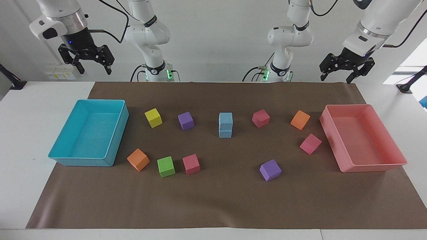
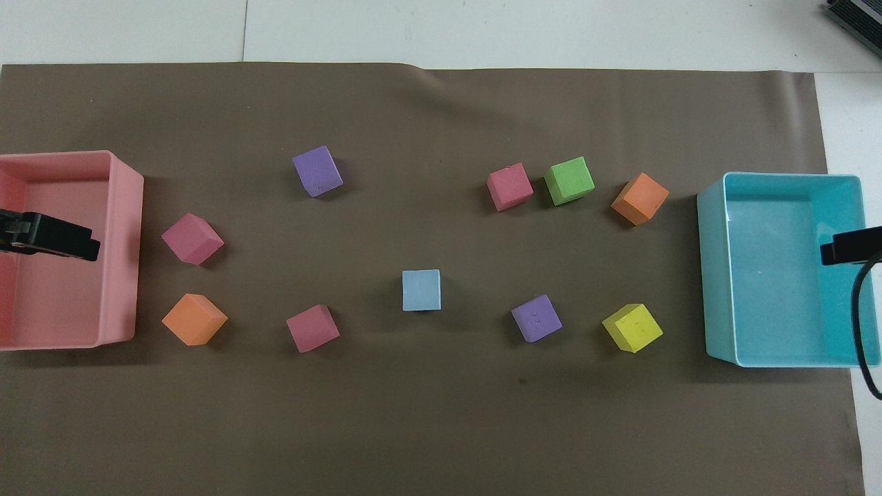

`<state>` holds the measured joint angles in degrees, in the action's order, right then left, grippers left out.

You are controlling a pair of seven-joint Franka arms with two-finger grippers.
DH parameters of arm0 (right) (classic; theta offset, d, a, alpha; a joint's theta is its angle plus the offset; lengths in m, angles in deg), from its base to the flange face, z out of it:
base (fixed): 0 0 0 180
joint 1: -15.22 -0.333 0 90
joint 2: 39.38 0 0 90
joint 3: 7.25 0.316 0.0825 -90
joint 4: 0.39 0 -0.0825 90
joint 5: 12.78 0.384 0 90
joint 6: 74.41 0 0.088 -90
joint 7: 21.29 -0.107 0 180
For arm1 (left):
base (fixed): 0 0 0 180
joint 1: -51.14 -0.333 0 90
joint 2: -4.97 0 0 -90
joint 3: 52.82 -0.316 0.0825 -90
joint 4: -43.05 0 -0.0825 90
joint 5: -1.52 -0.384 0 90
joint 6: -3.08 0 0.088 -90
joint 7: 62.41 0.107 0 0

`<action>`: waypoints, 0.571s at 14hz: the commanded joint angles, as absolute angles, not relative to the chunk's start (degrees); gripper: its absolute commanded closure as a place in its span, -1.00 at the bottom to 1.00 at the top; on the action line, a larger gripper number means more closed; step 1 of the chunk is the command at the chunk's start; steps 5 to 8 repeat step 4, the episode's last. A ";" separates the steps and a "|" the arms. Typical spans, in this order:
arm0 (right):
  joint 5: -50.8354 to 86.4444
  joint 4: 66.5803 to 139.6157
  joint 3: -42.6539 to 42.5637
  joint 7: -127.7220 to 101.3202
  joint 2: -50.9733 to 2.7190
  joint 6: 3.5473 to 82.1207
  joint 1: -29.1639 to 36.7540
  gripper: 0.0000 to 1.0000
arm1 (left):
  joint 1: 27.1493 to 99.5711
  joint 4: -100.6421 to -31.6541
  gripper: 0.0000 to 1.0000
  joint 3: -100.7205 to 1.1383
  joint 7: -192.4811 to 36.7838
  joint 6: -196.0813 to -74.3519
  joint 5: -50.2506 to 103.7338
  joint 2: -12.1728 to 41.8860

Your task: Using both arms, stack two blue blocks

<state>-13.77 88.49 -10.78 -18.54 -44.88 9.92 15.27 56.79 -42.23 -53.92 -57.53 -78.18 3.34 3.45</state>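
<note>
Blue blocks [image 1: 226, 125] stacked mid-mat; both pincers raised, prob. open.

We see a stack of two light blue blocks [image 2: 421, 289] square-on in the middle of the brown mat [image 2: 441, 427], well apart from both sets of fingers, with a purple cube [image 2: 536, 317] and a pink cube [image 2: 312, 328] flanking it. Our left gripper's fingers [image 2: 58, 236] show over the pink tray [image 2: 124, 207], just short of its inner wall. Our right gripper's camera mount and cable show over the turquoise tray [image 2: 716, 275].
</note>
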 commanded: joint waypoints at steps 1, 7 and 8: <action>-12.70 89.96 -10.59 -20.06 -46.32 9.61 15.13 -1.00 | 55.98 -44.40 -1.00 -53.43 -57.66 -78.66 3.45 1.63; -13.58 90.66 -10.59 -19.71 -46.59 9.26 15.13 -1.00 | 55.98 -44.40 -1.00 -53.43 -57.66 -78.75 3.45 1.63; -13.58 90.66 -10.59 -19.71 -46.59 9.26 15.13 -1.00 | 55.98 -44.40 -1.00 -53.43 -57.66 -78.75 3.45 1.63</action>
